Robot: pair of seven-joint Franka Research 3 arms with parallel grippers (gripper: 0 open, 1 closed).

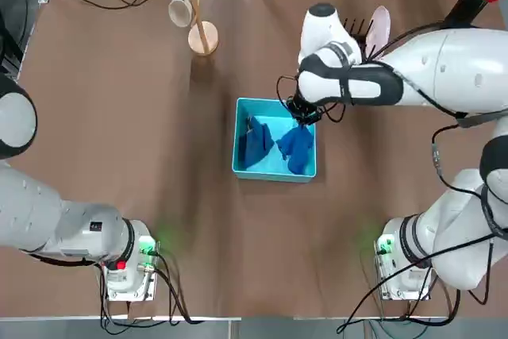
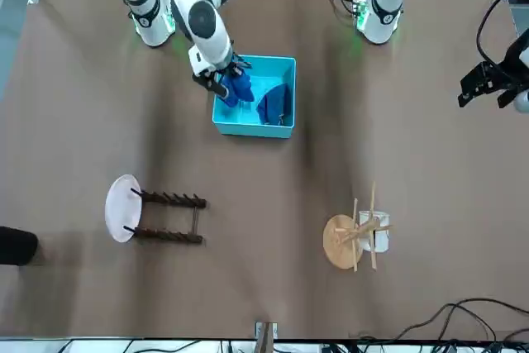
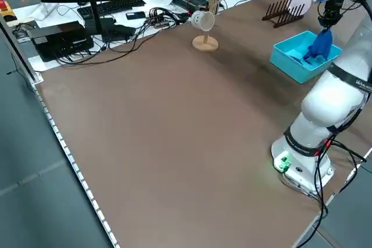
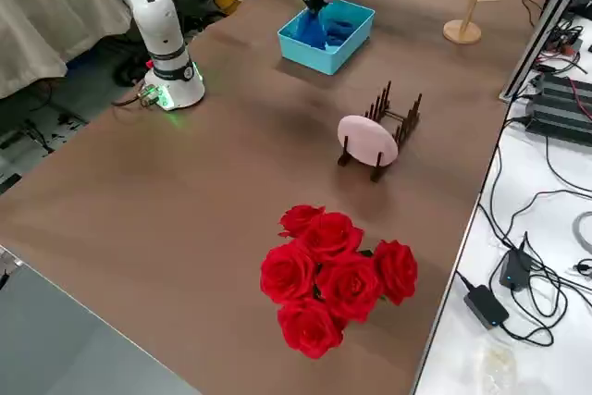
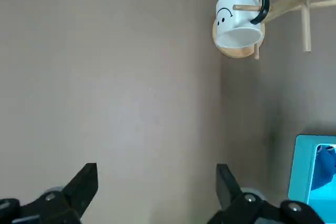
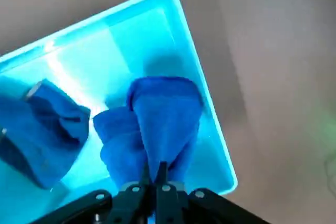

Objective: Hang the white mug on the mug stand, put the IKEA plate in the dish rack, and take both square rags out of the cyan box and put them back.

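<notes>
- Our right gripper [image 6: 152, 174] is pinched tight on a bunched dark blue cloth rag [image 6: 157, 124], whose folds hang from the fingertips over the square bright cyan plastic box [image 1: 274, 166], centre of the top view; we judge the high pinch lets the cloth drape clear of the low walls.
- The second dark blue rag [image 1: 255, 142] lies crumpled in the box's left half in the top view, apart from the held one.
- The small white mug [image 5: 239, 19] hangs by its handle on a peg of the light wooden mug stand [image 1: 202, 37], upper left of the top view, so that part looks done.
- The round pinkish-white plate [image 2: 122, 208] stands on edge at the end of the dark brown pegged dish rack [image 2: 169, 217], lower left of the front view.
- Our left gripper [image 5: 157, 192] waits over bare table, fingers spread apart and empty.
</notes>
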